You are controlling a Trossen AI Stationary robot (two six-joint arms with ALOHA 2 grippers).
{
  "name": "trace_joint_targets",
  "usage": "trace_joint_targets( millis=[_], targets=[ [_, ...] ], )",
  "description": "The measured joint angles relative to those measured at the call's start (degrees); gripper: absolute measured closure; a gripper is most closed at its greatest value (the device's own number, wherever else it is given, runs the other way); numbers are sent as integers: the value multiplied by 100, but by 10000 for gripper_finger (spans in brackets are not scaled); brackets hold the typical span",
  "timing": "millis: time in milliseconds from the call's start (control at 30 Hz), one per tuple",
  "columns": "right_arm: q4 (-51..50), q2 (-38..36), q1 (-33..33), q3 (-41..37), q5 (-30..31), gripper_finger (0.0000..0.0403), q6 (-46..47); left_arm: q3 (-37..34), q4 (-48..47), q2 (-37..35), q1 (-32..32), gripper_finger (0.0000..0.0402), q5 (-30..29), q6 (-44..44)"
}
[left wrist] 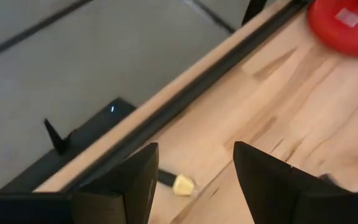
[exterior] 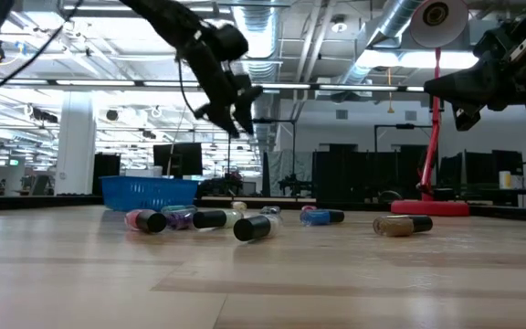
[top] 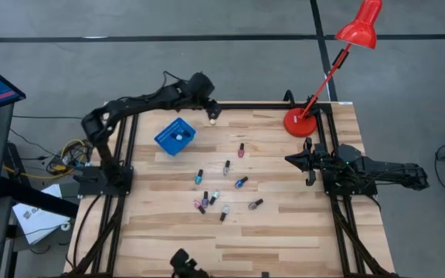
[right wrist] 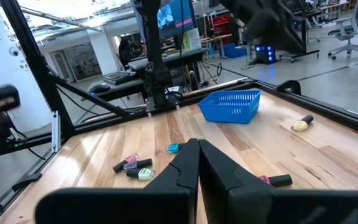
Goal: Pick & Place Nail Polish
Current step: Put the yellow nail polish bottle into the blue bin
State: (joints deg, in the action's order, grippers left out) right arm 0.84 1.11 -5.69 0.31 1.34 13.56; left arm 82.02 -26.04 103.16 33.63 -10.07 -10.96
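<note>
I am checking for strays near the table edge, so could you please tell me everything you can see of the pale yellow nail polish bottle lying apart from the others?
The pale yellow nail polish bottle is tiny, with a yellowish body and a slim dark cap. It lies on its side on the wooden table, close to the far edge near the black frame rail, away from the blue bin and the main cluster. Nothing touches it; the left gripper hangs open above it.

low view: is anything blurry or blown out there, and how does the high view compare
Low view: ceiling lights glare white; the near table is soft, and the nail polish bottles lie dim against the bright room. High view: evenly lit, the bottles small but distinct, the red lamp vivid.
</note>
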Motion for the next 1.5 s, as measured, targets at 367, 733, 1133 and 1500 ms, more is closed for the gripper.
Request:
trace_joint_targets(
  millis=[367,733,1133,1500],
  targets=[
    [2,1,-2,-1,0,403,0,0,-100,981,17,197,-66,-1072],
    [2,1,0,0,1,403,0,0,-87,1485,15,197,-491,-1642],
    [1,-1,-1,0,2,403,0,0,171,1483,14,197,-756,-2146],
    [2,1,0,1,0,403,0,0,153,1483,9,197,-292,-2881]
  ],
)
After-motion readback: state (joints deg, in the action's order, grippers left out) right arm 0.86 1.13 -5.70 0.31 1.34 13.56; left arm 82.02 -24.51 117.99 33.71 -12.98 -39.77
